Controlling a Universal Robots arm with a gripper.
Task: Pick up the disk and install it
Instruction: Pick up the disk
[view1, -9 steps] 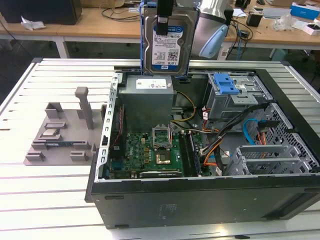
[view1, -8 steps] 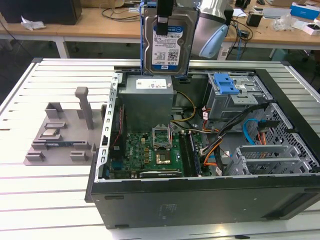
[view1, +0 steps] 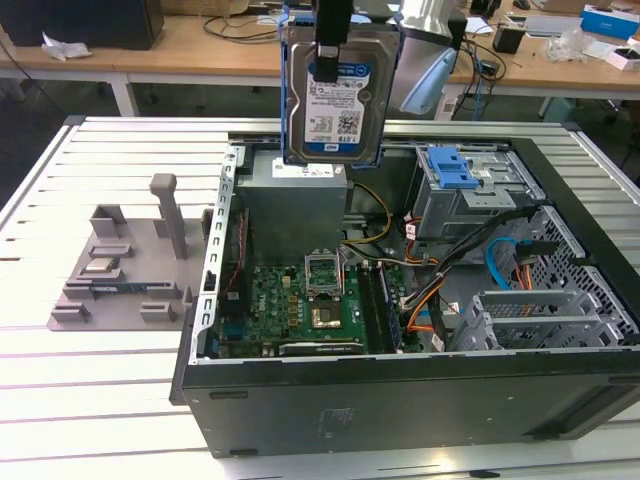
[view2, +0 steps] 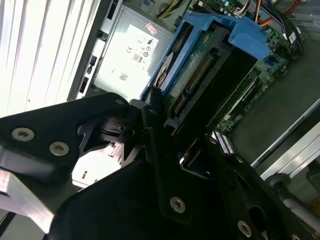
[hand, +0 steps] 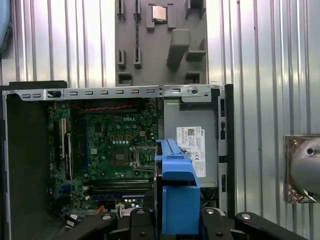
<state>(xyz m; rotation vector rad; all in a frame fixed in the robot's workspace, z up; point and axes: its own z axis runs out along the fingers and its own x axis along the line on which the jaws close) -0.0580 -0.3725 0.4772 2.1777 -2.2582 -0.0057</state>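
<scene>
Silver disk in its blue frame, pinched tight between my jaws, my gripper holding it upright in the air, above the open black computer case, over the grey box inside

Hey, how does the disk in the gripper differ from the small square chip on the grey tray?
The disk hangs upright over the open computer case, clamped by the gripper; the chip lies flat on the grey tray. The disk is far larger than the chip. The disk carries a white-and-blue label and a blue bracket; the chip is plain. Both are silvery, and neither sits inside the case.
</scene>
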